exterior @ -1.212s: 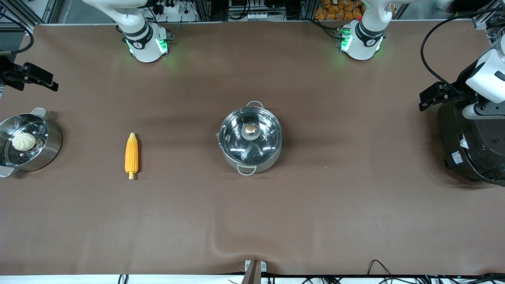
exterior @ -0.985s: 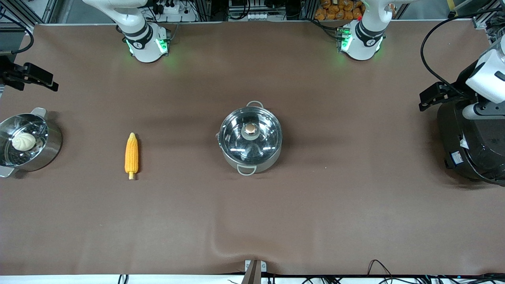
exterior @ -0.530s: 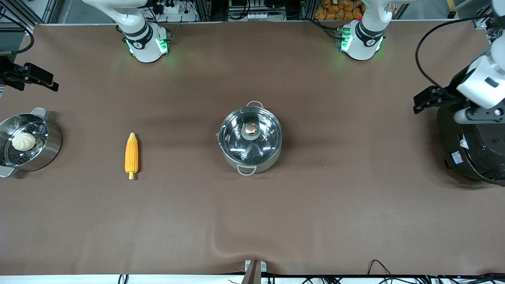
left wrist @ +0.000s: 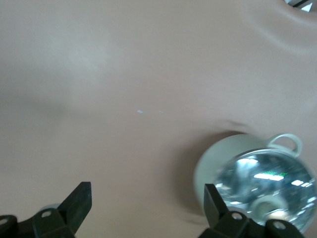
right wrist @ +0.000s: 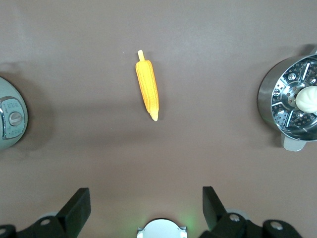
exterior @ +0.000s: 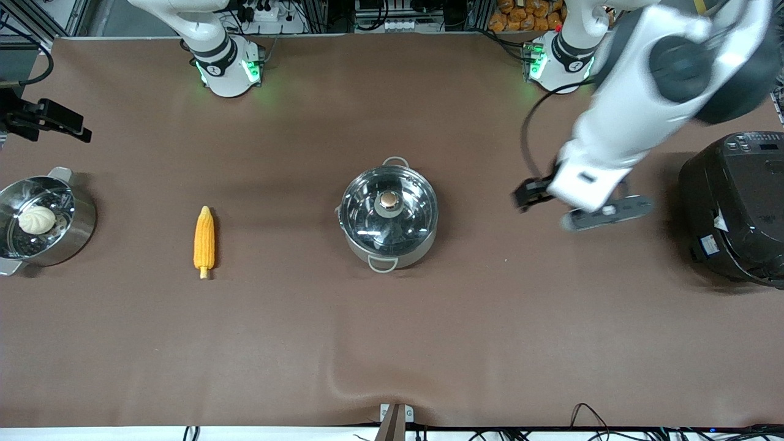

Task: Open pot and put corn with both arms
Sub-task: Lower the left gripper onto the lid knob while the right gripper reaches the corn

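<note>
The pale green pot [exterior: 389, 229] stands mid-table with its glass lid [exterior: 404, 211] on and a copper knob [exterior: 389, 199] on top. The corn [exterior: 204, 240] lies on the table toward the right arm's end, tip toward the robots; it also shows in the right wrist view [right wrist: 147, 88]. My left gripper [exterior: 530, 192] is open and empty, over bare table between the pot and the black cooker; its wrist view [left wrist: 146, 196] shows the pot [left wrist: 260, 181] beside one finger. My right gripper [right wrist: 146, 201] is open and empty, waiting high above the table, and shows at the front view's edge [exterior: 61, 121].
A steel steamer pot [exterior: 82, 223] with a white bun [exterior: 37, 218] stands at the right arm's end of the table. A large black cooker [exterior: 735, 208] stands at the left arm's end. The brown table cover has a wrinkle [exterior: 343, 376] near the front edge.
My left arm has swung from over the black cooker toward the pot and now hangs over the table between them. The right arm, pot and corn have not moved.
</note>
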